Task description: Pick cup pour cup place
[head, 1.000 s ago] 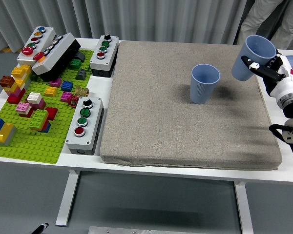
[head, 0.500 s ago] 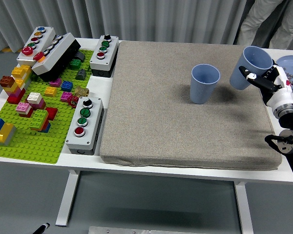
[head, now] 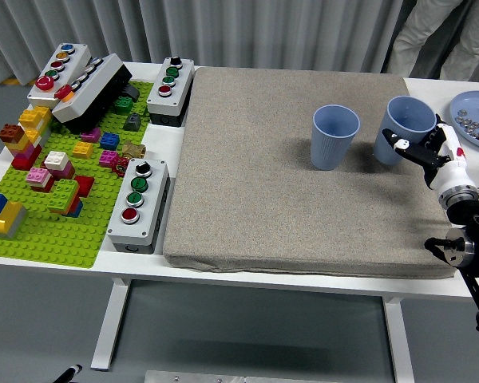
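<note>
Two blue ribbed cups are on the grey mat [head: 287, 199]. The left cup [head: 334, 136] stands upright by itself near the mat's middle right. The right cup [head: 405, 128] is upright near the mat's right edge, at or just above the mat, with my right hand [head: 419, 149] curled around its side. The black thumb with a white tip lies across the cup's front. My left arm is out of the picture.
A green baseplate [head: 40, 231] with several coloured bricks fills the left of the table. Four button boxes [head: 139, 203] stand beside and behind it. A plate [head: 473, 112] with small items sits at the far right. A person's legs [head: 443, 36] show at the top right.
My right hand has come down and toward me with its cup, from tilted high above the mat's right edge to upright at mat level. The left cup has not moved.
</note>
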You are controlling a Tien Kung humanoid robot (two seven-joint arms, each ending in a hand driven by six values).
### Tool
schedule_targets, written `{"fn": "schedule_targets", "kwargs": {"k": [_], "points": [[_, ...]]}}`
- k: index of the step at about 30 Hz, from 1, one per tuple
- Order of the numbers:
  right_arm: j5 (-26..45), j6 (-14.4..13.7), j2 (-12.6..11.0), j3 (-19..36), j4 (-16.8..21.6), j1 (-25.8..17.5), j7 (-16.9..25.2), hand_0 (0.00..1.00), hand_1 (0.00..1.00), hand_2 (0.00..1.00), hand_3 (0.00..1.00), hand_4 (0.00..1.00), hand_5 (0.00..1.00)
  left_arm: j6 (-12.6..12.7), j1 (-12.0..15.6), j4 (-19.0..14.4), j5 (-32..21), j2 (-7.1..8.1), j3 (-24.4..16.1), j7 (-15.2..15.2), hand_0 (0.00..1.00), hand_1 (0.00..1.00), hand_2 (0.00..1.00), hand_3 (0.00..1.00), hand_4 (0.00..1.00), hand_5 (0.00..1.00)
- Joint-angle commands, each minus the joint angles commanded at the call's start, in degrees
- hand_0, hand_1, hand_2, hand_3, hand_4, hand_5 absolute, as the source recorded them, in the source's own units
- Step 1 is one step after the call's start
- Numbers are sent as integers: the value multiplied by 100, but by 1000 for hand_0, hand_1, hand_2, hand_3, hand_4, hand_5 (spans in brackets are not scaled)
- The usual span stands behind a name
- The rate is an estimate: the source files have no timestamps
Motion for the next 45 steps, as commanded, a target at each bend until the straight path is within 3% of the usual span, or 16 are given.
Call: {"fn": "schedule_targets", "kwargs": {"k": [32,38,39,45], "points": [[-93,-117,40,-149,-517,1,487,725,680,545,555,657,2,0,14,0,-34,2,60,-7,824,804,885,788,635,987],[-145,-113,35,-132,-513,11,452,725,682,548,578,655,2,-2,8,0,-27,3,55,-9,824,804,885,788,635,988],[-148,-113,36,-132,-515,13,446,729,690,567,680,656,2,-3,5,0,-24,3,54,-9,824,804,885,788,636,987],[-177,-140,37,-165,-533,14,423,733,690,567,690,654,2,-5,-7,0,-28,5,59,-10,823,804,885,787,636,988]]}}
